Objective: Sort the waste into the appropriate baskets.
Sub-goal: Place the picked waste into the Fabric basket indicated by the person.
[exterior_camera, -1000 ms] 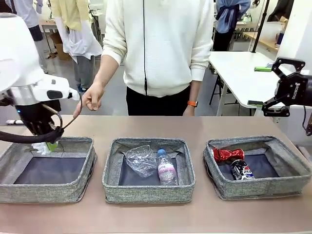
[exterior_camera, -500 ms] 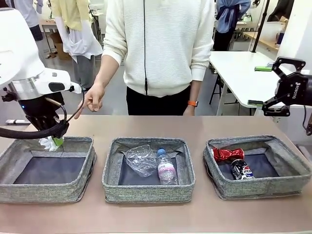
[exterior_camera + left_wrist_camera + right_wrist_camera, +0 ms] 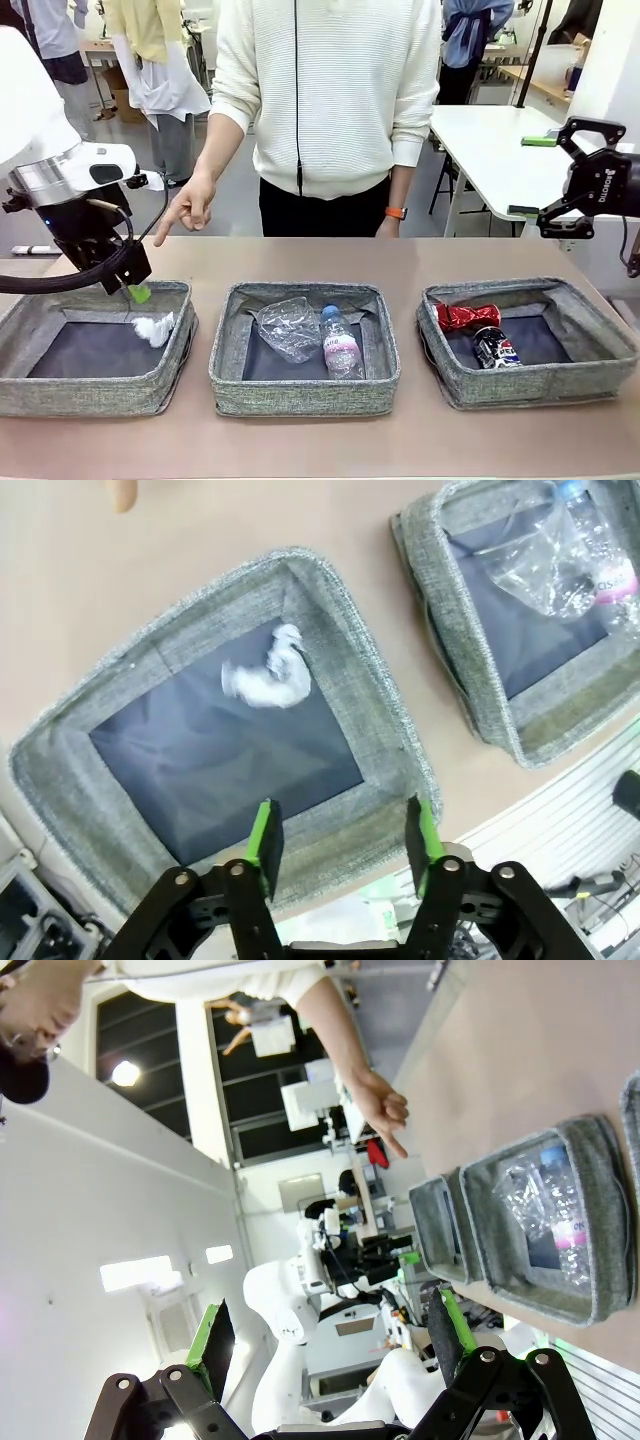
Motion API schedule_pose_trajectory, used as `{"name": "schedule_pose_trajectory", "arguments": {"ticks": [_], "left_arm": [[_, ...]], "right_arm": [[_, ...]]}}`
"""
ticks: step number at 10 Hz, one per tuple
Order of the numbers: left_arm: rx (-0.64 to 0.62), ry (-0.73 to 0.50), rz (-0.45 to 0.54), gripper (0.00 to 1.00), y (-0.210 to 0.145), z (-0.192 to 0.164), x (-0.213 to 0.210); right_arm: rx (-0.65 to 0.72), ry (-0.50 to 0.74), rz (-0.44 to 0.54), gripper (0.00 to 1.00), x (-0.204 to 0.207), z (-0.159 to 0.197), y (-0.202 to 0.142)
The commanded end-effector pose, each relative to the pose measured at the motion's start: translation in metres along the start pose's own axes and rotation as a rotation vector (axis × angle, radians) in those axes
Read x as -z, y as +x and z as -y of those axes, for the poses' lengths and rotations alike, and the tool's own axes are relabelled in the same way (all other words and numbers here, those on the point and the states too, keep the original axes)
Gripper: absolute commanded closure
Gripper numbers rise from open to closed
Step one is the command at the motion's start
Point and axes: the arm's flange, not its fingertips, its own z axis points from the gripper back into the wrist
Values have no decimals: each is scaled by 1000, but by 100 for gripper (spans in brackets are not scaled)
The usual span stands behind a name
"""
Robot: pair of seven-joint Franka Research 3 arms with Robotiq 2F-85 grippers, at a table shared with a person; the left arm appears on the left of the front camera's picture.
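My left gripper (image 3: 133, 288) hangs open over the back edge of the left basket (image 3: 60, 395), nothing between its green pads (image 3: 265, 837). The small white paper wad (image 3: 155, 328) is loose inside that basket, seen from above as a blurred wad (image 3: 268, 677) on the dark lining. The middle basket (image 3: 300, 392) holds the clear plastic container (image 3: 290, 328) and the bottle (image 3: 341, 345) with its pink label. In the right basket (image 3: 540, 385) are the red can (image 3: 468, 316) and the Pepsi can (image 3: 495, 348). Raised beyond the table's right end, my right gripper (image 3: 565, 180) stands open and holds nothing.
A person in a white sweater stands at the far side; one hand (image 3: 190, 205) points a finger down toward the table behind the left basket. Bare table (image 3: 320, 440) runs along the front of the three baskets. A white table (image 3: 480, 140) stands behind on the right.
My left gripper opened and let go of the paper wad, which dropped into the left basket. The gripper shifted slightly right. My right arm stayed still.
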Motion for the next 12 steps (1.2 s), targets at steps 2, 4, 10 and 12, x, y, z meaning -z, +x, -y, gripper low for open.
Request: {"name": "schedule_pose_trajectory", "arguments": {"ticks": [2, 4, 10, 12], "left_arm": [[23, -37, 3, 0, 3, -4, -2], [25, -39, -2, 0, 3, -4, -2], [-398, -104, 233, 0, 53, 50, -155], [-410, -488, 285, 0, 48, 18, -198]], "right_arm": [[18, -4, -7, 0, -3, -2, -3], [18, -4, -7, 0, -3, -2, -3], [18, -4, -7, 0, -3, -2, -3], [18, -4, -7, 0, -3, -2, -3]]}}
